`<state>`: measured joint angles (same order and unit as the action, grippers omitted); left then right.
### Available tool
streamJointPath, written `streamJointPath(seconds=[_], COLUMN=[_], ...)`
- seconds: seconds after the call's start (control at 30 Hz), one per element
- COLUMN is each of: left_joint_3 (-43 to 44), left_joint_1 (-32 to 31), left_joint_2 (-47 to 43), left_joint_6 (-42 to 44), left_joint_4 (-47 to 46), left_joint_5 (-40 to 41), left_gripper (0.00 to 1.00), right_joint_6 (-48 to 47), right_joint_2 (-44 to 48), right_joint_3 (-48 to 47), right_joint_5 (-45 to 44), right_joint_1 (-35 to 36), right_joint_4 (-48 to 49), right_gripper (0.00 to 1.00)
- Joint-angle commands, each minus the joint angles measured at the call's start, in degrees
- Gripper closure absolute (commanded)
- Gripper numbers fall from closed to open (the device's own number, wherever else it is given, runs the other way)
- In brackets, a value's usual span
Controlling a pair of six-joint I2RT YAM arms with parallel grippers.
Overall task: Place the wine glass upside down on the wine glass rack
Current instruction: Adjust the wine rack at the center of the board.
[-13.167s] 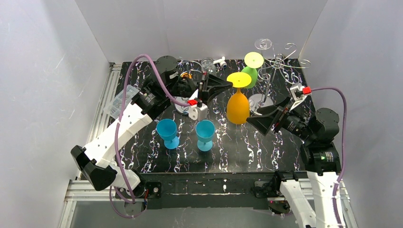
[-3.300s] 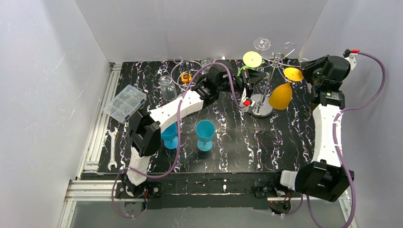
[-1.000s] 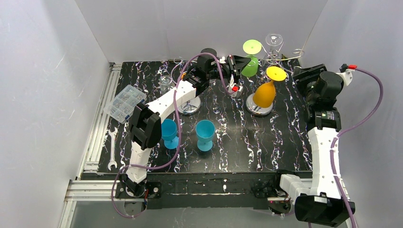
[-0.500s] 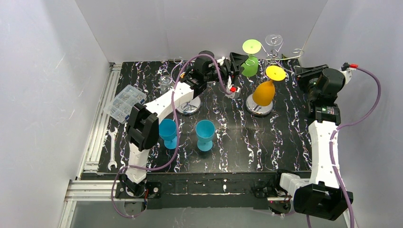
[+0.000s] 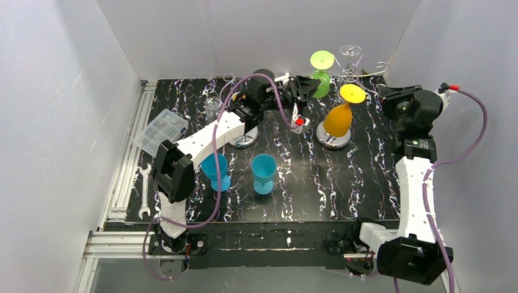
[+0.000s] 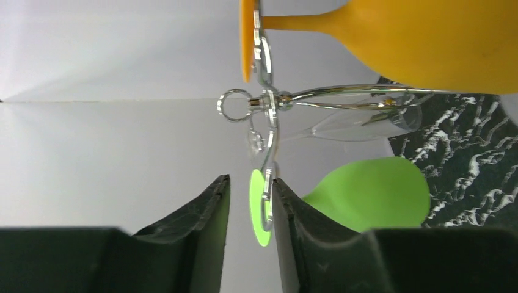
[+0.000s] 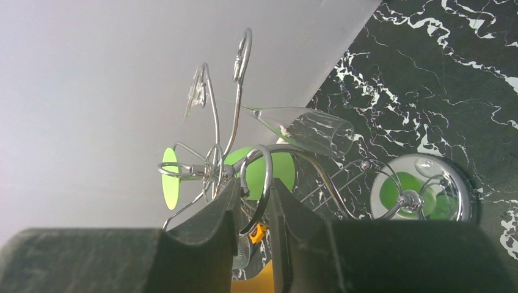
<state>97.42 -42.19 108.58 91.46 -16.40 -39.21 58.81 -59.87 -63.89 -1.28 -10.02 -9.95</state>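
The orange wine glass hangs upside down by its foot on the wine glass rack, a silver wire stand with scroll arms. In the left wrist view its bowl fills the top right. My left gripper is beside the rack with its jaws a little apart. The green glass's foot and a rack wire sit between them, against one finger. My right gripper is at the rack's right side. A curled rack wire fills its narrow gap.
A green glass and a clear glass also hang on the rack. Two blue goblets stand mid-table. A shorter wire stand, a tumbler, a parts box and a wrench lie to the left.
My left gripper has opened off the orange glass and shifted a little right. The right jaws have narrowed around the rack wire. The orange glass now hangs in place.
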Motion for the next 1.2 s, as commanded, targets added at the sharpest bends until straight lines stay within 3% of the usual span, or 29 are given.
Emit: streamJointPath(seconds=[0.0, 0.17, 0.27, 0.37, 0.6, 0.9, 1.0, 1.17], left_joint_3=[7.55, 12.99, 15.35, 16.13, 12.25, 15.07, 17.56, 22.94], left_joint_1=[-0.68, -0.65, -0.62, -0.67, -0.88, -1.58, -1.62, -1.67], left_joint_2=[2.41, 5.37, 4.03, 2.21, 1.22, 2.38, 5.35, 9.58], left_joint_6=[-0.57, -0.13, 1.48, 1.19, 0.99, 2.82, 2.66, 2.16], left_joint_4=[0.02, 4.88, 18.18, 27.67, 23.37, 28.03, 24.96, 20.89], left_joint_5=[2.77, 5.33, 6.07, 5.03, 3.93, 3.94, 6.34, 9.15], left_gripper=[0.77, 0.84, 0.85, 0.77, 0.60, 0.77, 0.87, 0.96], right_joint_6=[-0.14, 0.05, -0.02, -0.24, 0.06, 0.47, 0.84, 1.62], right_joint_2=[2.04, 2.72, 2.82, 2.76, 2.93, 3.10, 3.31, 3.97], right_joint_3=[0.50, 1.44, 1.57, 1.21, 1.52, 1.67, 1.88, 2.13], right_joint_5=[0.91, 0.88, 0.80, 0.64, 0.77, 1.62, 1.60, 1.68], right_joint_1=[0.05, 0.21, 0.27, 0.24, 0.34, 0.58, 0.62, 0.70], right_joint_4=[3.24, 2.42, 2.10, 2.08, 1.75, 0.62, 0.01, -0.52], right_gripper=[0.91, 0.94, 0.94, 0.94, 0.95, 0.98, 0.99, 0.99])
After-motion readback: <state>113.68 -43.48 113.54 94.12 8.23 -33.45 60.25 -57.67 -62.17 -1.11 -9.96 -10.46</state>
